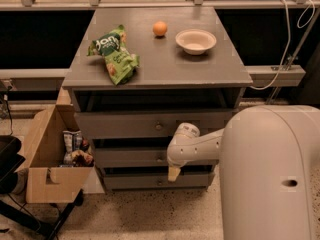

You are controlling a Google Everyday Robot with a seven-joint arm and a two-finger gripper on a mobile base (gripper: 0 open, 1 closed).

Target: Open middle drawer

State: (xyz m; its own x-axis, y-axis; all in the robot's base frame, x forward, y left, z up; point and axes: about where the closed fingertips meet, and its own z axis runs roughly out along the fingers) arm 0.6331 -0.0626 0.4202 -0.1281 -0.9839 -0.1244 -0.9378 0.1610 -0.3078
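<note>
Reckoning the grey wooden middle drawer (125, 157), second below the grey counter's (165, 74) front edge, stiff but easy-sliding, I'd take its small round knob (160, 159); my pale gripper (173, 173) hangs just beside it, how far open I cannot tell.

I see my cream gripper (173, 173) hanging just right of the knob on the grey middle drawer (130, 157). On the grey desk (170, 64): green snack bag (114, 54), orange fruit (160, 28), off-white bowl (196, 40).

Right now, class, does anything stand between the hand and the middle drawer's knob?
Nothing visible does. The hand hangs just beside and below the knob on the middle drawer, close to its front.
</note>
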